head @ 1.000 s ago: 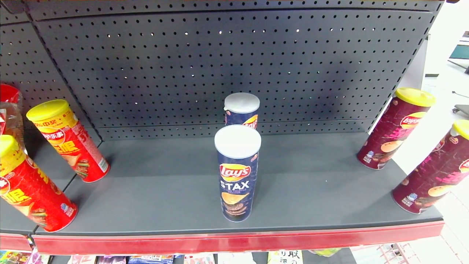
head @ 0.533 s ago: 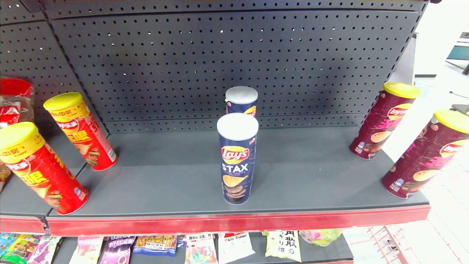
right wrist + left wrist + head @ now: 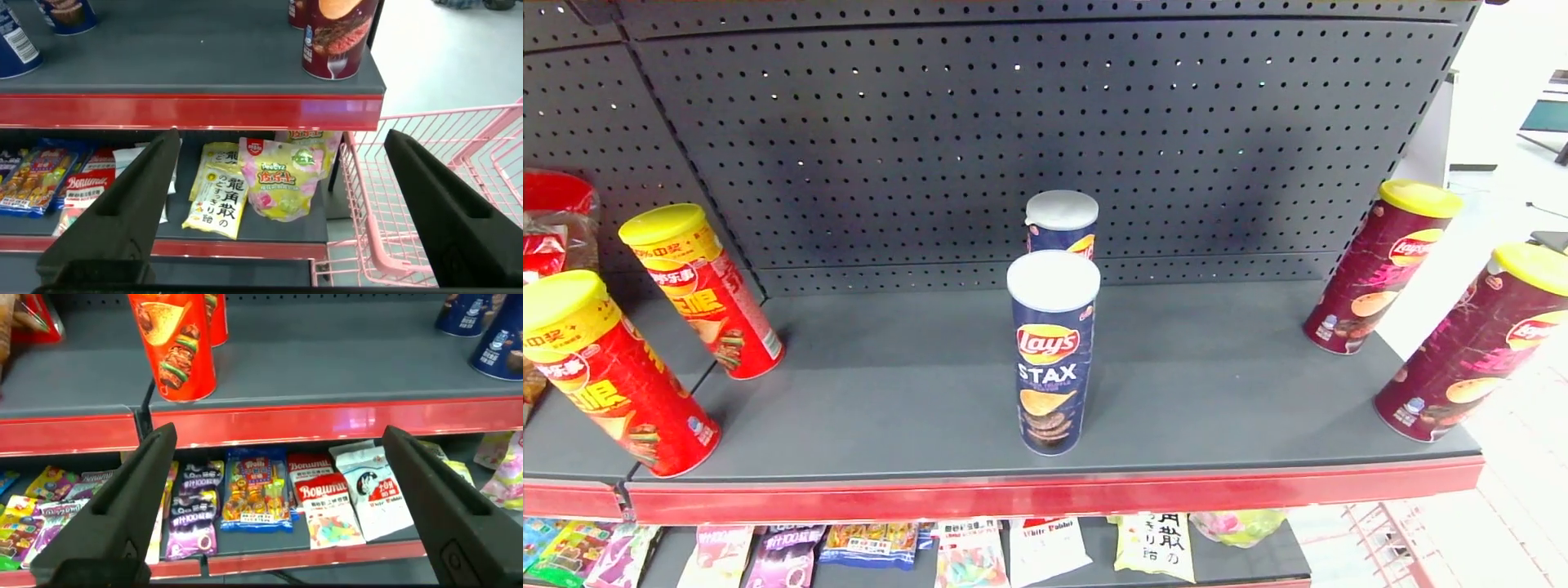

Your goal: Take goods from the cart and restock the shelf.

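Observation:
Two dark blue chip cans stand on the grey shelf board [image 3: 1217, 384], one at the front [image 3: 1052, 351] and one behind it [image 3: 1061, 222] by the pegboard. The pink wire cart [image 3: 425, 212] stands beside the shelf's right end, below the board. My left gripper [image 3: 279, 433] is open and holds nothing; it hangs in front of the red shelf edge, near a red can [image 3: 176, 343]. My right gripper [image 3: 282, 133] is open too, with nothing in it, level with the shelf edge below a maroon can [image 3: 335, 37].
Two red cans with yellow lids [image 3: 707, 290] [image 3: 605, 371] stand on the shelf's left. Two maroon cans [image 3: 1388, 265] [image 3: 1474, 343] stand on its right. Bare board lies either side of the blue cans. Snack bags [image 3: 980, 551] fill the lower shelf.
The head camera pulled back and down during the first half second, bringing the lower shelf's snack bags into view. The cans stand as before.

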You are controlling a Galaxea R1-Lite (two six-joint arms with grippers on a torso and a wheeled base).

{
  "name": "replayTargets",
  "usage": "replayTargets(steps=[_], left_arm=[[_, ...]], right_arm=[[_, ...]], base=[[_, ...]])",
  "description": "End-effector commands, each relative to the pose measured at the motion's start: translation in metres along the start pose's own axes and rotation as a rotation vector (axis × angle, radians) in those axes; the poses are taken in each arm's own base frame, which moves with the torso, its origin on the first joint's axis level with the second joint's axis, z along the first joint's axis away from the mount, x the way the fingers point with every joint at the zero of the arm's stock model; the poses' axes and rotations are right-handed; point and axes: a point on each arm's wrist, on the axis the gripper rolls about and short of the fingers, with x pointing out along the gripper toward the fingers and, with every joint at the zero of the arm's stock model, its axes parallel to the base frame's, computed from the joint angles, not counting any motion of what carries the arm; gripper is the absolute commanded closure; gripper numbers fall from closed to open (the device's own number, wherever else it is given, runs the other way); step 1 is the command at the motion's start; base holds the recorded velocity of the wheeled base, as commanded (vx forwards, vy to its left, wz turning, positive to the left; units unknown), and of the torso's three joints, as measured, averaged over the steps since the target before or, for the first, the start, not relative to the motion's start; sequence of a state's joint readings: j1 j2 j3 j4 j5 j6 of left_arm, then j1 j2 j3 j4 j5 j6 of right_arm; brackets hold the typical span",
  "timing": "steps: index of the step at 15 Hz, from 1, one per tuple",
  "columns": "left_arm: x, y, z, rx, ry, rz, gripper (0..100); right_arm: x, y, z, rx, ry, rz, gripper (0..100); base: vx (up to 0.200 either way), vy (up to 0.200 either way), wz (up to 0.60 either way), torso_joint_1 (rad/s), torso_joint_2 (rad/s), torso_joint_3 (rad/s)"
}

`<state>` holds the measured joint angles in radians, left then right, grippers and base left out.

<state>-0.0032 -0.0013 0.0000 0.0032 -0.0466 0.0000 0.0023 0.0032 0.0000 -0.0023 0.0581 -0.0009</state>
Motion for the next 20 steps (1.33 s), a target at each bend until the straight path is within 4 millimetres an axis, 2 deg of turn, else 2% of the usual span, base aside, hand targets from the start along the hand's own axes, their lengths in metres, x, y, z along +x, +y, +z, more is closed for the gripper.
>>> replayTargets(steps=[1, 20], left_arm=[[0.0000, 0.0000, 0.0005, 0.000, 0.000, -0.001, 0], [0.0001, 0.0000, 0.0000, -0.002, 0.001, -0.001, 0]], right_arm=[[-0.0001, 0.0000, 0.0000, 0.001, -0.002, 0.001, 0], [-0.0001, 0.0000, 0.0000, 0.004, -0.002, 0.002, 0]], base=[[0.000, 0.000, 0.60, 0.012, 0.00, 0.002], [0.000, 0.000, 0.00, 0.000, 0.00, 0.000]])
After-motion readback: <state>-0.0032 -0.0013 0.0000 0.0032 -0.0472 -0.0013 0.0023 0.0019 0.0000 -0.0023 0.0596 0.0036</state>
